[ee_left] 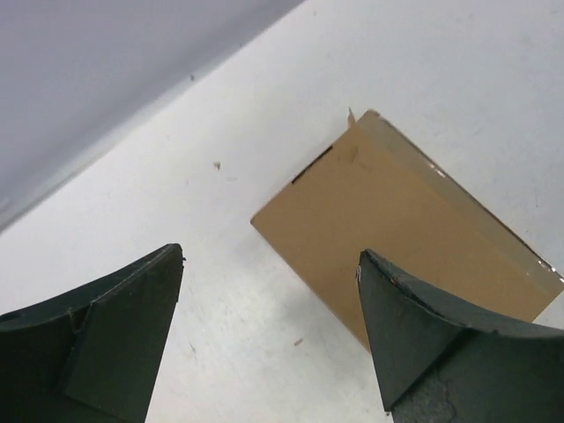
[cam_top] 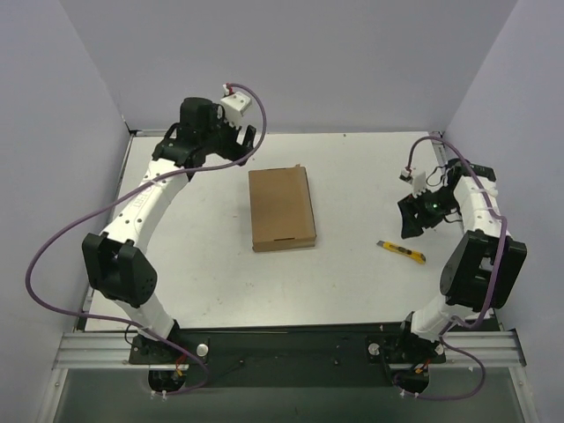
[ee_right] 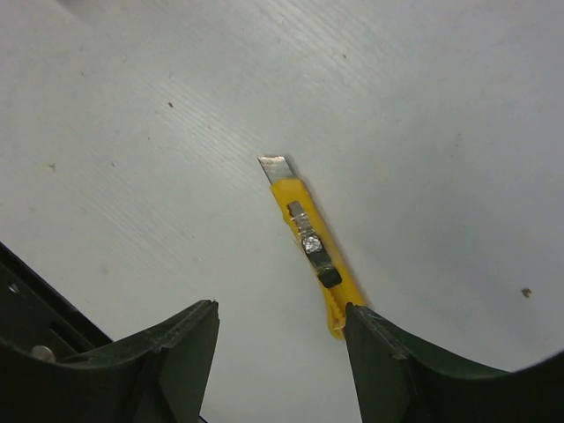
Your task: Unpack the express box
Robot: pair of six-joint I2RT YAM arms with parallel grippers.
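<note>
Top external: one box (cam_top: 281,209), one knife (cam_top: 402,253)

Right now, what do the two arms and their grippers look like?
Both the left arm and right arm have white links joined by bulky black joint housings. A purple cable runs loosely along each. The left gripper and right gripper each end in two dark, wedge-shaped fingers with flat inner faces.

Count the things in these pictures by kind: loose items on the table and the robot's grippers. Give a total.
Cardboard box: 1, the express box
Knife: 1, the yellow utility knife
Grippers: 2, the left gripper and the right gripper
Total: 4
</note>
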